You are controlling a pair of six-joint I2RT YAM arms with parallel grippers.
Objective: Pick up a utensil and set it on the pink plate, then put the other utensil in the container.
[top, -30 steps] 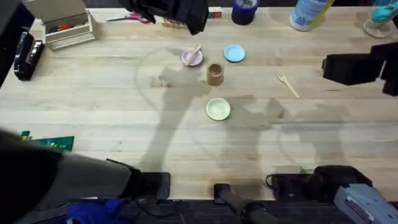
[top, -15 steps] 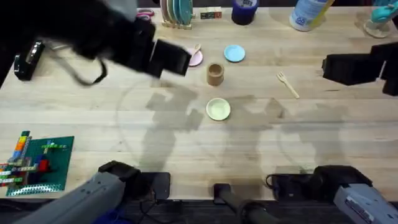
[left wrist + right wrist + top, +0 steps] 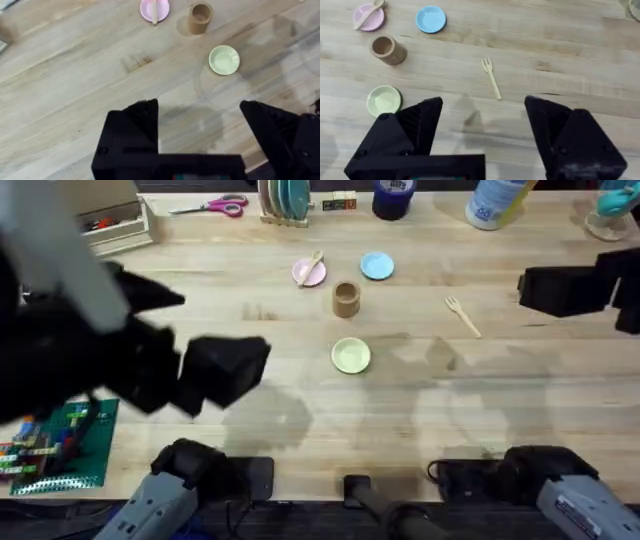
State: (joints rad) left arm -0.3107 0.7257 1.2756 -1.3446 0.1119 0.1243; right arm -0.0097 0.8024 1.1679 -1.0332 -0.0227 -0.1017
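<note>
Spoon (image 3: 312, 264): lies across the pink plate (image 3: 304, 275), bowl end past the far rim; first half of the task looks done.
Fork (image 3: 462, 315): flat on the bare table, right of the cluster, prongs toward the far side; nothing touching it.
Container (image 3: 346, 299): brown cup, upright, mouth open, between the pink plate and the pale green plate (image 3: 351, 356), just beside the light blue plate (image 3: 376, 266).
Right gripper (image 3: 482, 125): jaws spread wide, empty, hovering on the near side of the fork.
Left gripper (image 3: 200, 125): jaws wide apart, nothing held, over bare table well to the left of the plates.
Risk 1: the fork is thin and lies flat; fingers closing too high would slip off or skid it along the wood.
Risk 2: a grip near one end could let it swing and miss the cup's narrow mouth.
Risk 3: the cup is light and crowded by plates; a low approach could tip it or nudge the spoon off the pink plate.
</note>
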